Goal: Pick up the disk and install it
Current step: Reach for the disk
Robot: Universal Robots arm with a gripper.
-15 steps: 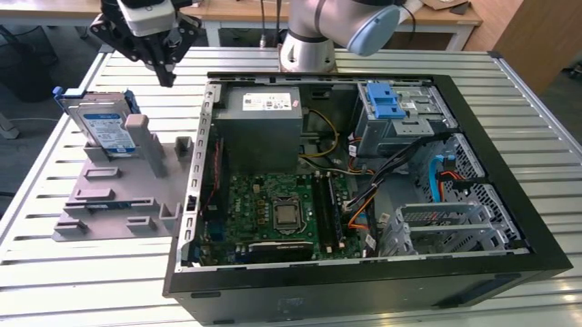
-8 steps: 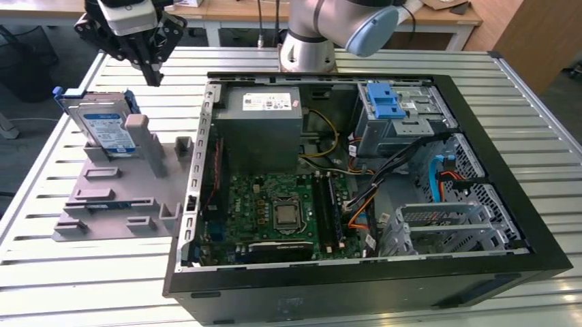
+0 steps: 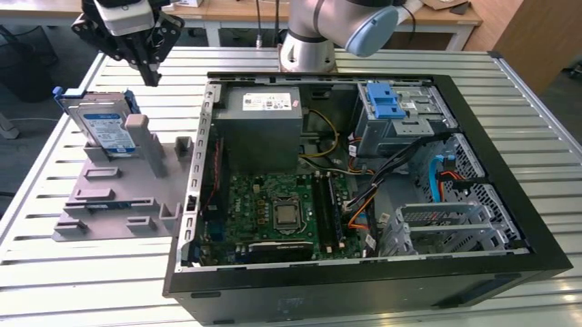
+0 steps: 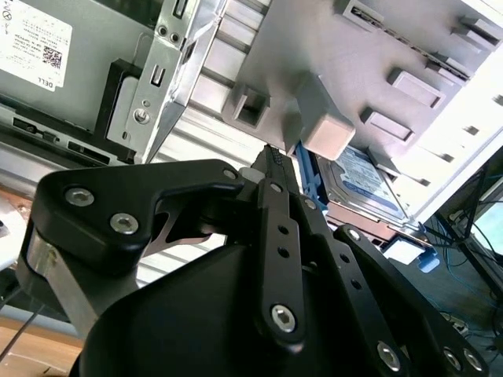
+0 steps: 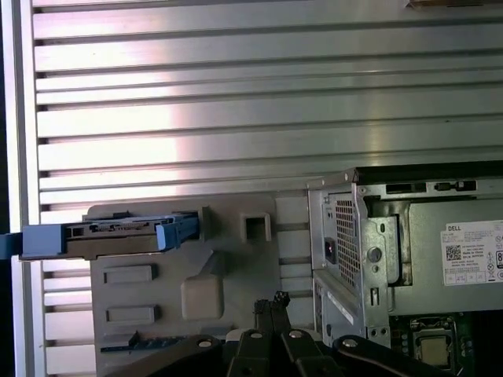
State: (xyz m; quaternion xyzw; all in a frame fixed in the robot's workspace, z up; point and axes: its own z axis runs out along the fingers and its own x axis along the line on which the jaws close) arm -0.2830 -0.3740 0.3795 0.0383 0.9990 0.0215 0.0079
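Saw black multi-link claw [image 3: 152, 76] hanging in the air over slatted silver metal bench [image 3: 82, 286], at the exterior view's upper left. Found it pinched fully closed, tips meeting, nothing gripped. Checked same closed claw [image 4: 269, 157] in the second wrist view, and claw [image 5: 272, 301] in the first wrist view.

Located flat rectangular silver metal disk [image 3: 105, 129] with white-and-blue label and blue plastic bracket. Stood on edge in a slot of grey plastic holder block [image 3: 123, 197] on the bench, at the exterior view's left, beside open black computer case [image 3: 364, 283]. Judged disk lower than the claw and apart from it, no contact. Not picked up, not installed. Caught disk [image 5: 110, 236] edge-on in the first wrist view, and label side of disk [image 4: 361, 181] in the second wrist view.

Noted inside the case: grey metal power-supply box [image 3: 264, 116] with white sticker, green motherboard [image 3: 277, 208], blue plastic latch [image 3: 389, 102] on silver metal cage [image 3: 418, 116]. Spotted grey arm [image 3: 304, 48] with pale blue joint cap behind the case.
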